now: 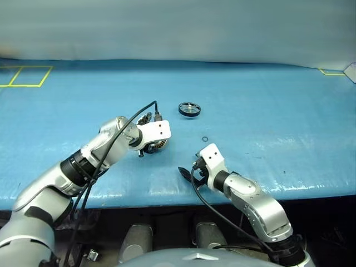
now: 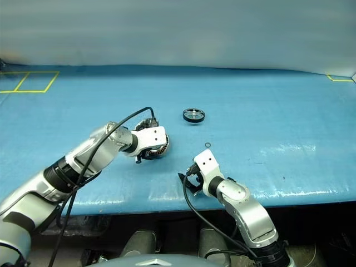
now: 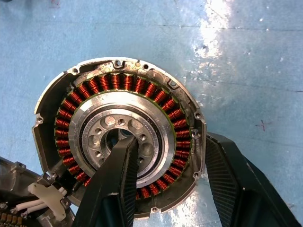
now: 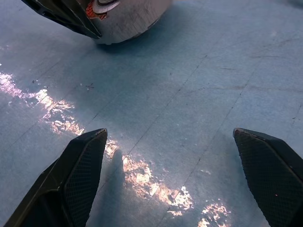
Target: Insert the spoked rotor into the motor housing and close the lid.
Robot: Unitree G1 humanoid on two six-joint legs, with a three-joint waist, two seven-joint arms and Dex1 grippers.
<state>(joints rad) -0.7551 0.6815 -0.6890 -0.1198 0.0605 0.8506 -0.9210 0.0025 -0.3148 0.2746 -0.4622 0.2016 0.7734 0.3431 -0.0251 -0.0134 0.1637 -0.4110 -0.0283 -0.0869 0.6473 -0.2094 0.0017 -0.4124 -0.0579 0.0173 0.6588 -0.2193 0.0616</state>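
Right wrist view shows the right gripper (image 4: 173,182) nearest the counter's front edge, its two fingers spread wide over bare blue counter (image 1: 267,122) and holding nothing. Just beyond it, a little to the robot's left, the left gripper (image 3: 177,182) has hold of the motor housing (image 3: 118,137): in the left wrist view one finger reaches into the silvery centre hole while the other sits outside the rim, so the fingers are clamped across the ring of copper windings and the housing wall. From the head views the housing (image 2: 157,147) looks tipped up on the counter rather than lying flat, though how much is hard to tell behind the wrist. Past it lies a tiny dark ring (image 1: 205,139), loose on the counter. Farther back, well apart from both grippers, the spoked rotor (image 1: 189,109) lies flat and untouched. A lid is nowhere to be picked out. The step in hand appears to be positioning the housing so its open face points up. Next, the housing likely needs to be set flat and steadied, and a free gripper, probably the right, must reach back for the rotor and bring it over the windings, centred on the hub.
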